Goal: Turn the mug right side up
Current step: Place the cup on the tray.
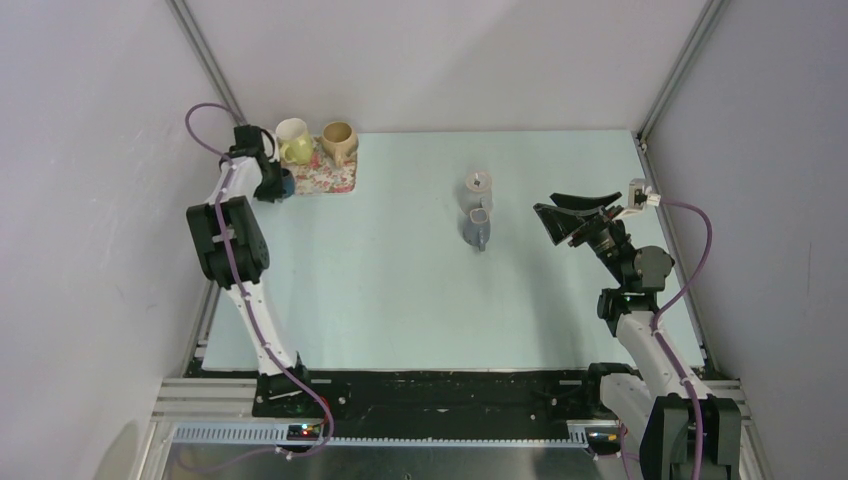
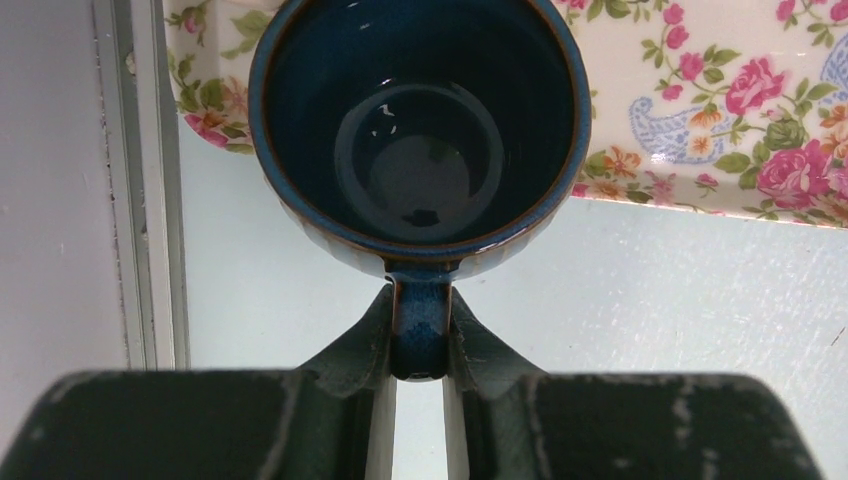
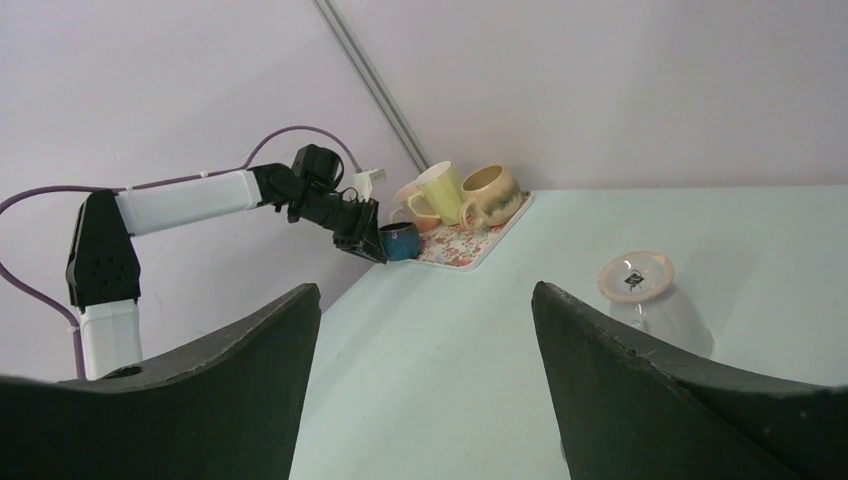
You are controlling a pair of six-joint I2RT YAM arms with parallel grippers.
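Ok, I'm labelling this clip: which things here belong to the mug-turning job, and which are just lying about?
In the job: blue mug, left gripper pinching its handle.
Lying about: floral tray, yellow mug, tan mug, white mug, upside-down glass, grey cup.

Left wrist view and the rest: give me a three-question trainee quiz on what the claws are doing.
1. True or false: the left claw grips the blue mug by its rim.
2. Pick one: the right claw is A) open, holding nothing; B) shut on a mug; C) shut on a cloth.
3. Fill in: the clear glass on the table stands ____.

Key: 1 false, it grips the handle; 2 A; 3 upside down.
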